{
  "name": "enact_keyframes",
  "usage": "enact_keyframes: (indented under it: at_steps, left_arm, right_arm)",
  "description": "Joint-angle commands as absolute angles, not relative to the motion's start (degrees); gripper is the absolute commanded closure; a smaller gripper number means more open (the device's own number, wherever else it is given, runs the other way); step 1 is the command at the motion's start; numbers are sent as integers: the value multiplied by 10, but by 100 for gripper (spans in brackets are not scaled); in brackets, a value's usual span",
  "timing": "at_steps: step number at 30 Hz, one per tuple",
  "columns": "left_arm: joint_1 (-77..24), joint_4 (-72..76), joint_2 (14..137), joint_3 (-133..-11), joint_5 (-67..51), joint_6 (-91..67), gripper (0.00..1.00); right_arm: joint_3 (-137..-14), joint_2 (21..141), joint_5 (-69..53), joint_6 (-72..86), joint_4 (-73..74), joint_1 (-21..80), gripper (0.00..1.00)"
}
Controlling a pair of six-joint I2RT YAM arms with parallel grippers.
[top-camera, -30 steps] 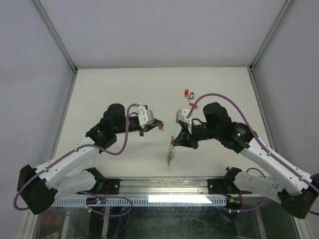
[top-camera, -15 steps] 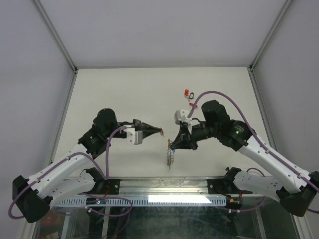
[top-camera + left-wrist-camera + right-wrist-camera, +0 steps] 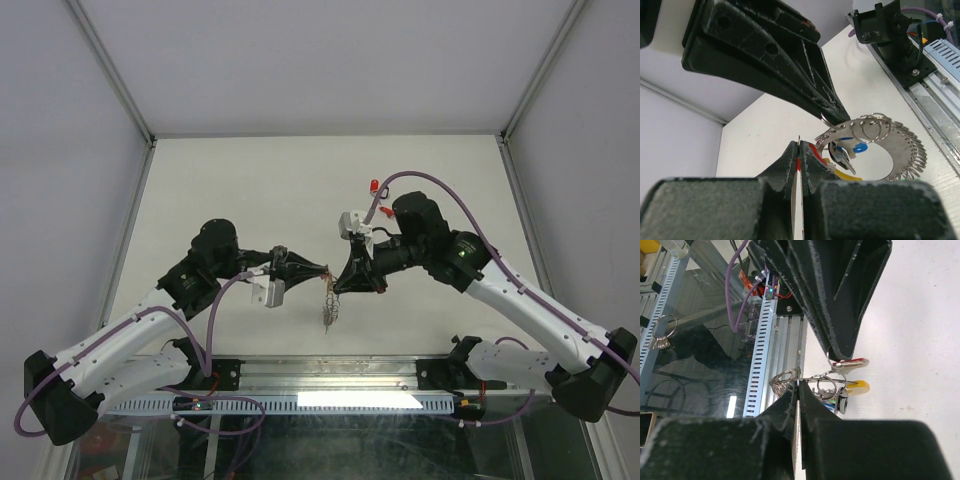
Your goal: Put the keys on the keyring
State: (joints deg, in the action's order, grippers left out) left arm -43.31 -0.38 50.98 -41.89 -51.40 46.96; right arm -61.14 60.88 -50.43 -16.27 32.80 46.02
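Observation:
My right gripper is shut on the keyring, which hangs from it above the table. In the left wrist view the keyring shows a silvery fan of small rings, a yellow arc and a blue-tagged key hanging on it. My left gripper is shut on a red-tagged key, its small ring right against the keyring's wire. The red tag shows between the left fingers. The right gripper pinches the wire beside the yellow end.
Another red-tagged key and a small dark item lie on the white table behind the right arm. The table's near metal rail is well below the keyring. Grey walls enclose the table.
My left gripper has turned with the red-tagged key. My right gripper has carried the keyring left. The two fingertips now meet at the keyring.

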Motion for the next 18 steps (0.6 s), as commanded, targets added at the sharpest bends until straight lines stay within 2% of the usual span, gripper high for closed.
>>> enact_keyframes:
  at_steps: [1, 18]
  left_arm:
    - [-443, -1, 503, -446, -539, 497, 100]
    - [-472, -73, 515, -469, -545, 562, 100]
  right_arm:
    - [-645, 612, -526, -141, 285, 465, 100]
    - [-646, 617, -517, -134, 288, 468, 100]
